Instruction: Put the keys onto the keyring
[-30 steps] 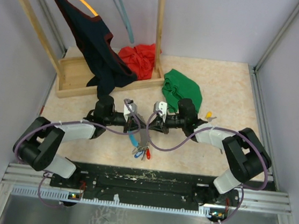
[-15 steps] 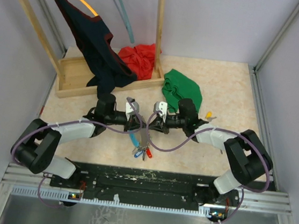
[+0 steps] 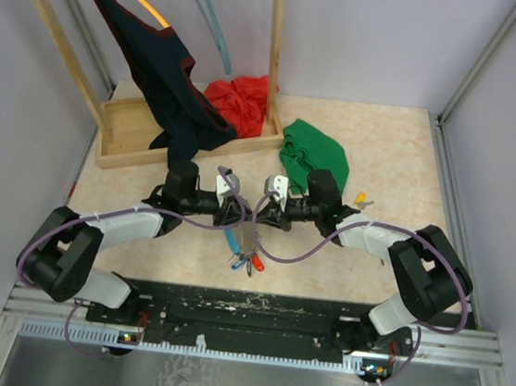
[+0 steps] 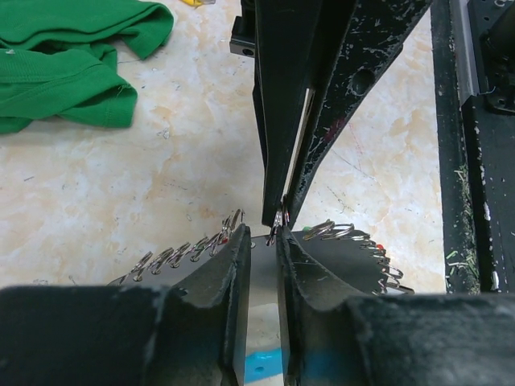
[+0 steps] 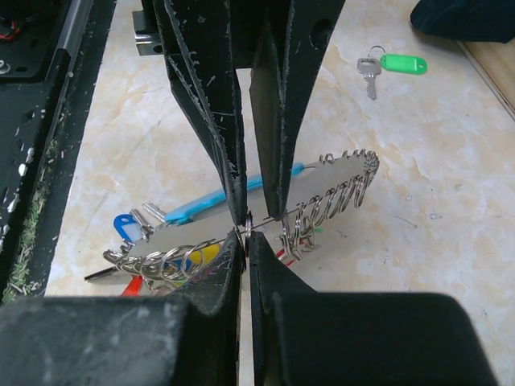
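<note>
Pinching the keyring (image 5: 346, 181) by its wire, the right gripper (image 5: 245, 221) is holding it over the table's (image 3: 402, 154) near-edge middle, while the left gripper (image 4: 263, 241), jaws narrowly parted at the same wire, is facing it, nearer the green-tagged key (image 5: 394, 63) lying beyond.

My two arms stretch forward, elbows out, forearms turned inward so the grippers meet tip to tip in the middle. My left gripper (image 4: 264, 235) has its jaws slightly parted. My right gripper (image 5: 245, 235) is pinched tight on the keyring (image 5: 342, 181).
</note>
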